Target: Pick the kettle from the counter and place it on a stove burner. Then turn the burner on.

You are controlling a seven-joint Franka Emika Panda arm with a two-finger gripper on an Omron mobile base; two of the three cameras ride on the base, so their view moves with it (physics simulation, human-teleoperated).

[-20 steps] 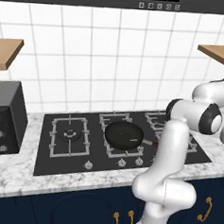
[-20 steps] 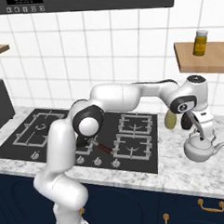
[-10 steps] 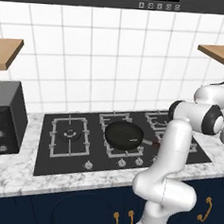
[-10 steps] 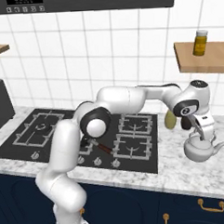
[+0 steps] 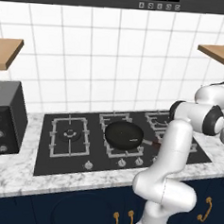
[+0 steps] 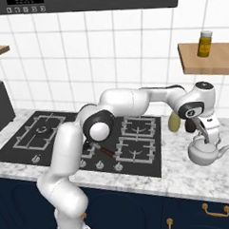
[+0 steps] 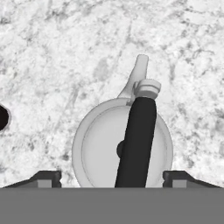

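the claw has dropped lower over the last second and now hangs spread wide right over the kettle, a fingertip on either side of its dark top handle, nothing gripped yet. the kettle sits on the counter right of the cooktop, beside an olive jar. the grab looks imminent; the burner waits nearby.

White tiled wall; wooden shelves
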